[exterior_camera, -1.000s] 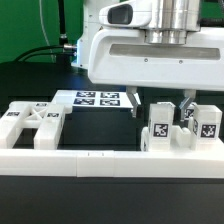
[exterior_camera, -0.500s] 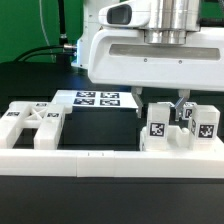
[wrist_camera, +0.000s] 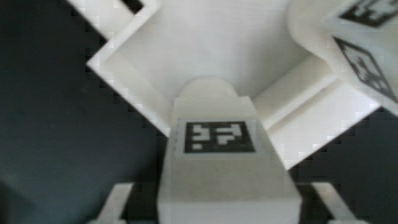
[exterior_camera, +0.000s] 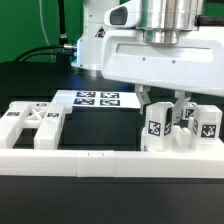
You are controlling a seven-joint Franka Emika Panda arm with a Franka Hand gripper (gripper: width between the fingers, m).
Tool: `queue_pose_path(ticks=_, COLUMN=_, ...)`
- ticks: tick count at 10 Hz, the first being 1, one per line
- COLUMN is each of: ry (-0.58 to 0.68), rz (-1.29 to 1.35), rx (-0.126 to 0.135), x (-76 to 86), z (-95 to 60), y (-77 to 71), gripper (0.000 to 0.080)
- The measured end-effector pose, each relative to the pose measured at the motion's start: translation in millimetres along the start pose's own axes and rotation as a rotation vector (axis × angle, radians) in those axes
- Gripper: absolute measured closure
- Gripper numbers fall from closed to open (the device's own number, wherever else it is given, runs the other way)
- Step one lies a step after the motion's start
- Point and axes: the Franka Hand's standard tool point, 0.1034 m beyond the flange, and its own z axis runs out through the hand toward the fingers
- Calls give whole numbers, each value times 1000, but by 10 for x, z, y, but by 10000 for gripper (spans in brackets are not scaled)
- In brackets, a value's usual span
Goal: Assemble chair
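Note:
A white blocky chair leg (exterior_camera: 159, 127) with a square tag stands upright at the exterior view's right, behind the low rail. My gripper (exterior_camera: 165, 106) comes down over it and is shut on its upper part, one finger on each side. In the wrist view the same leg (wrist_camera: 219, 120) fills the middle, tag facing the camera, with my gripper (wrist_camera: 228, 206) around it and its fingers (wrist_camera: 128, 200) pressed against the leg's sides. A second tagged leg (exterior_camera: 205, 126) stands just to the right. A notched chair part (exterior_camera: 30, 122) lies at the left.
The marker board (exterior_camera: 96, 98) lies flat on the black table behind the middle. A long low white border rail (exterior_camera: 100, 160) runs along the front. In the wrist view a white angled piece (wrist_camera: 151, 60) lies below the held leg.
The fingers stood wide apart around the leg one second ago; they have closed onto its sides. The hand has stayed over the same spot.

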Motion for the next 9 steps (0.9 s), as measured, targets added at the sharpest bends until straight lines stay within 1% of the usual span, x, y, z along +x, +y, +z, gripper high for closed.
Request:
queue_pose_path(ticks=1, ry=2, rz=108, rx=-3, x=0, z=-3, y=4, gripper=512)
queue_pose_path(ticks=3, ry=1, rz=249, rx=-2, x=12, z=-5, y=9, gripper=512)
queue_pose_path(ticks=5, ry=-5, rz=403, rx=6, x=18, z=-9, y=9, gripper=512)
queue_pose_path(ticks=6, ry=-14, rz=575, rx=16, x=22, z=-19, y=20, gripper=512)
queue_pose_path(ticks=8, ry=-21, rz=759, rx=26, x=20, z=-25, y=26, gripper=512)
queue_pose_path(ticks=9, ry=-21, rz=848, rx=24, x=12, z=-30, y=20, gripper=512)
